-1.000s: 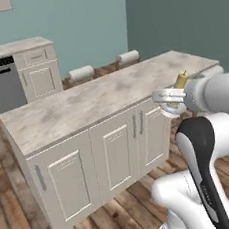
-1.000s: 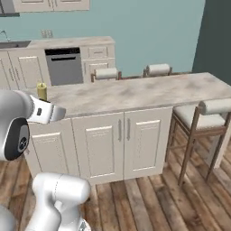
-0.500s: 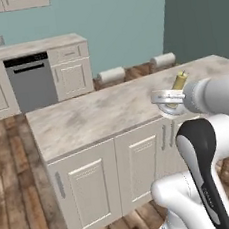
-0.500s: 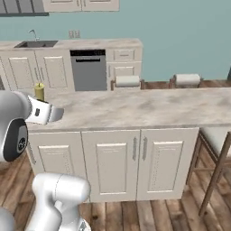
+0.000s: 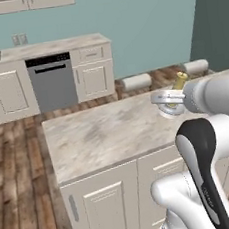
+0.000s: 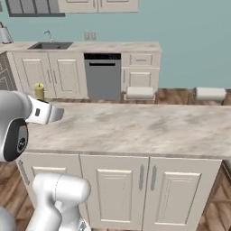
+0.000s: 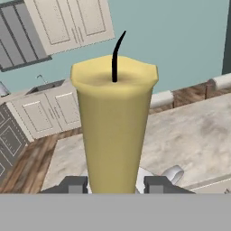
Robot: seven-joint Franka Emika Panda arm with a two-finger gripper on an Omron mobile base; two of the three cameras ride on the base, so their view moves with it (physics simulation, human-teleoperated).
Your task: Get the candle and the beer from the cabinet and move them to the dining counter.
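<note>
Candle pale yellow, black wick, held between gripper fingers. Dining counter top beige with grey-brown marbling; its panelled doors below cream with grey metal handles. Wall behind the dining counter flat teal, darker teal panel at far right in the left base view. Dishwasher beyond the dining counter grey with black top strip. Cabinets beside the dishwasher cream, worktop same beige marble. Floor left of the dining counter brown wood planks, mixed tones. Stool seats behind the dining counter off-white. Finger tips below the candle dark grey.
</note>
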